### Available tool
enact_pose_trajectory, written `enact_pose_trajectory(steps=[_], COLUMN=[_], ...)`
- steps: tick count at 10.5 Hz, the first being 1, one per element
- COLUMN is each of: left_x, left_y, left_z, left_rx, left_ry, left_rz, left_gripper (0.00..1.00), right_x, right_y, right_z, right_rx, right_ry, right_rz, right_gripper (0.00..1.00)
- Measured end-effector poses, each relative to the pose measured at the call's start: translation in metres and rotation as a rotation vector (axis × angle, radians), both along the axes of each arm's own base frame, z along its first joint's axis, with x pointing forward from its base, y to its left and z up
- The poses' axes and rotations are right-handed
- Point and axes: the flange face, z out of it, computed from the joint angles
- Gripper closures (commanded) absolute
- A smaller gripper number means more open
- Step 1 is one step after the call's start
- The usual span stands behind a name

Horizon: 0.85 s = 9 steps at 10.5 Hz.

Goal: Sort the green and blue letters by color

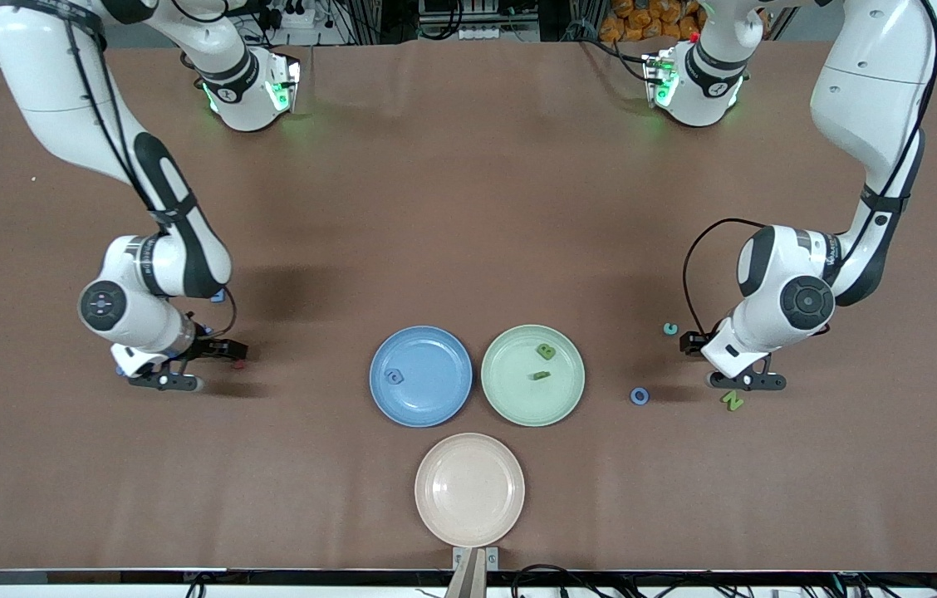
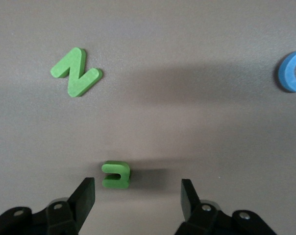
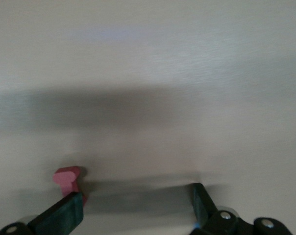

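Observation:
My left gripper (image 1: 726,365) is open, low over the table toward the left arm's end. In the left wrist view, a small green letter (image 2: 115,175) lies between its fingertips (image 2: 138,188), closer to one finger. A green N (image 1: 732,400) (image 2: 75,72) and a blue O (image 1: 640,395) (image 2: 295,71) lie nearby. The blue plate (image 1: 435,407) holds one blue letter (image 1: 394,375). The green plate (image 1: 518,403) holds two green letters (image 1: 546,351). My right gripper (image 1: 198,365) (image 3: 138,196) is open and low, with a dark red letter (image 3: 68,178) (image 1: 240,363) beside one finger.
A teal C (image 1: 670,329) lies on the table farther from the front camera than the blue O. A cream-white plate (image 1: 469,489) sits near the front edge. A bit of blue (image 1: 218,295) shows under the right arm.

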Motion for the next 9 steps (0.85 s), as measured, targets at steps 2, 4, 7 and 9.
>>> enact_pose_trajectory(steps=[2,4,7,9], left_x=[-0.002,-0.002,0.0,0.0], left_y=[0.002,0.003,0.026,0.032], left_z=[-0.004,-0.006,-0.012,-0.013], left_rx=[-0.002,-0.004,0.033,0.035], left_ry=[-0.004,-0.012,-0.028,-0.029], left_rz=[0.003,0.004,-0.014,-0.01], left_gripper=[0.25,0.26,0.32,0.32], right_x=[0.001,0.006,0.014,-0.005], right_y=[0.007,-0.009,-0.015,-0.029], right_z=[0.001,0.021,0.159,0.254], right_rx=[-0.002,0.0,0.031,0.051], right_ry=[-0.005,-0.011,0.041,0.093], right_rz=[-0.021,-0.044,-0.059,-0.086], right_gripper=[0.0,0.0,0.0,0.0])
